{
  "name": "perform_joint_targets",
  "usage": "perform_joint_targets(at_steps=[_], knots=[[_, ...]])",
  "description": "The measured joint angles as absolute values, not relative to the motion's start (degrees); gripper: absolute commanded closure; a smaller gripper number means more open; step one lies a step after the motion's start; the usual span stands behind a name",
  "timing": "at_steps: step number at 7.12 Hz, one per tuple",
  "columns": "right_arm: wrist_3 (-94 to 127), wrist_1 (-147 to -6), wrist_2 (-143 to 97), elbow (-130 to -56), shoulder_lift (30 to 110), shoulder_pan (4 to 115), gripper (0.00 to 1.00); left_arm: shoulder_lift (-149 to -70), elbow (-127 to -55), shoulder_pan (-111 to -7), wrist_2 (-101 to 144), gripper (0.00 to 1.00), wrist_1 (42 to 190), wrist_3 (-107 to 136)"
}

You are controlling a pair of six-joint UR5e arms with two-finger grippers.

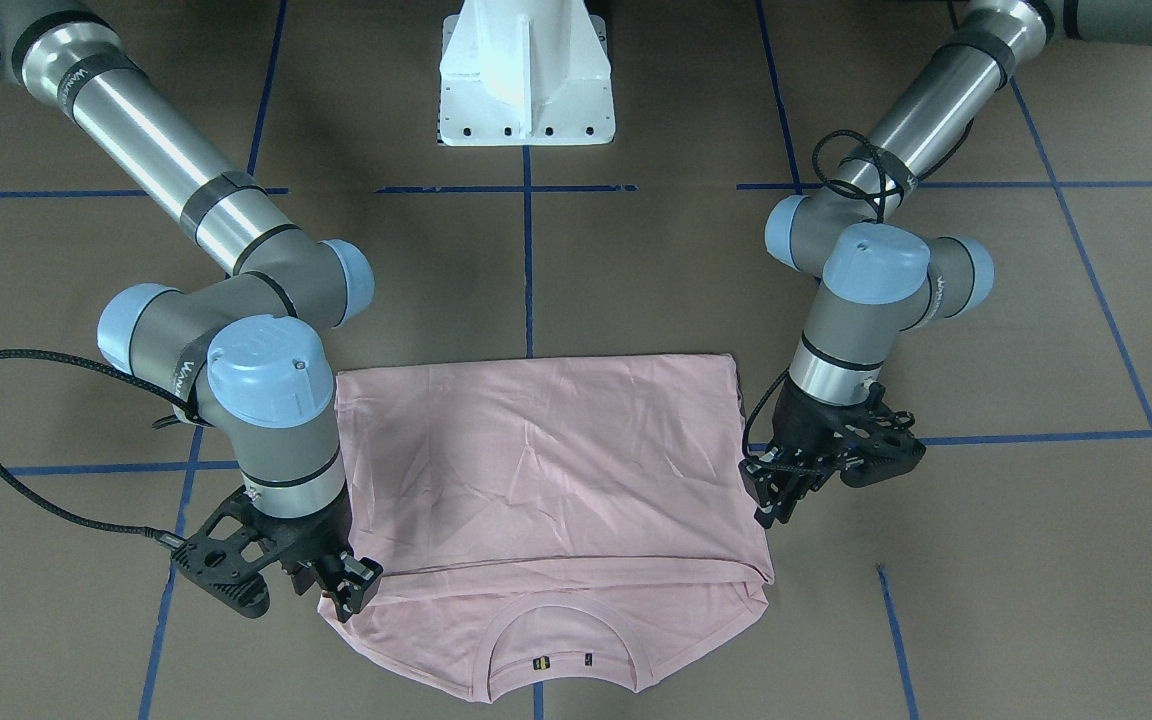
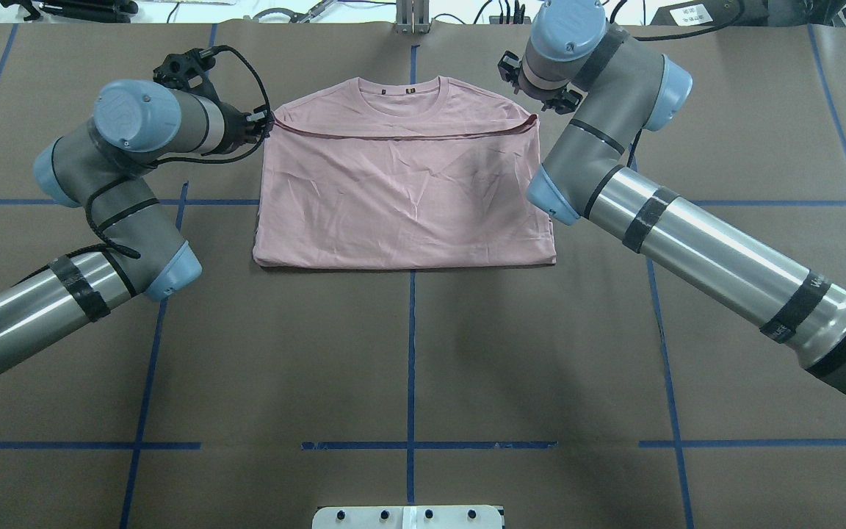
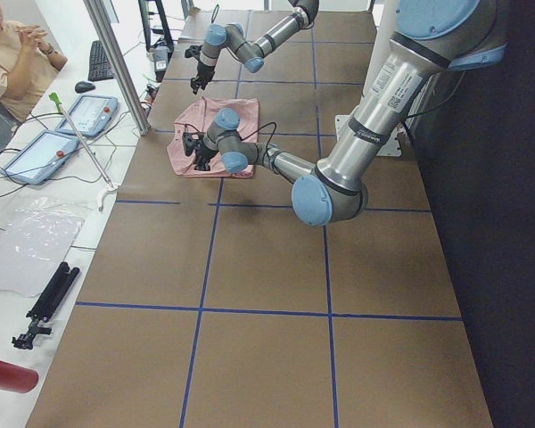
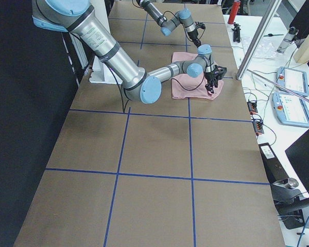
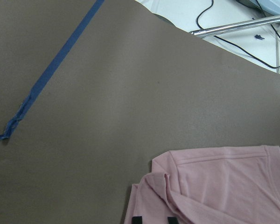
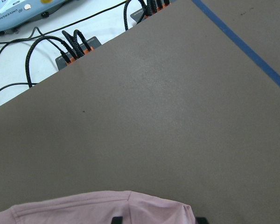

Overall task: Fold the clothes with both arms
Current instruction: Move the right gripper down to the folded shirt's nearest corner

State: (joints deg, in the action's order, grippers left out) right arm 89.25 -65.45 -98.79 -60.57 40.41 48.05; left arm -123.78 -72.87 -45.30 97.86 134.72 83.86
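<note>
The pale pink T-shirt [image 2: 401, 198] lies flat on the brown table, its lower half folded up to a hem line just below the ribbed collar [image 2: 410, 95]. Its print is hidden. My left gripper [image 2: 260, 125] is at the hem's corner. In the left wrist view its fingertips [image 5: 136, 219] stand a little apart over bunched cloth [image 5: 214, 186], so it is open. My right gripper [image 1: 351, 590] is at the opposite hem corner. In the right wrist view its fingertips [image 6: 115, 219] stand wide apart with the shirt's edge [image 6: 98, 207] between them, so it is open.
The white pedestal base [image 1: 526, 75] stands at the robot's side of the table. Blue tape lines [image 2: 412, 353] cross the brown surface. Cables and plugs [image 6: 74, 42] lie just past the far table edge. A seated person [image 3: 13, 53] and tablets [image 3: 36, 152] are beyond it.
</note>
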Motion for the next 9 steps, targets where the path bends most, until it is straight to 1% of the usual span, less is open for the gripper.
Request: perform_joint_targets(at_steps=[1, 4, 5, 6, 9], knots=[[89.57, -65.67, -100.97, -65.70, 43.75, 47.53, 0.41, -123.24, -73.94, -45.29, 98.53, 0.68, 135.05, 83.99], [94.83, -71.13, -104.12, -90.49, 59.51, 41.11, 0.41, -123.02, -75.23, -45.10, 98.87, 0.65, 134.80, 84.10], [96.04, -73.28, -104.06, -95.71, 62.81, 39.21, 0.40, -123.10, -75.26, -44.96, 98.87, 0.65, 134.80, 84.11], [96.59, -74.13, -103.88, -97.50, 64.65, 37.75, 0.39, -123.16, -75.28, -44.85, 98.86, 0.65, 134.82, 84.11], [101.50, -74.16, -102.80, -95.43, 65.42, 35.30, 0.38, -123.36, -75.24, -44.74, 98.79, 0.64, 134.82, 84.11]])
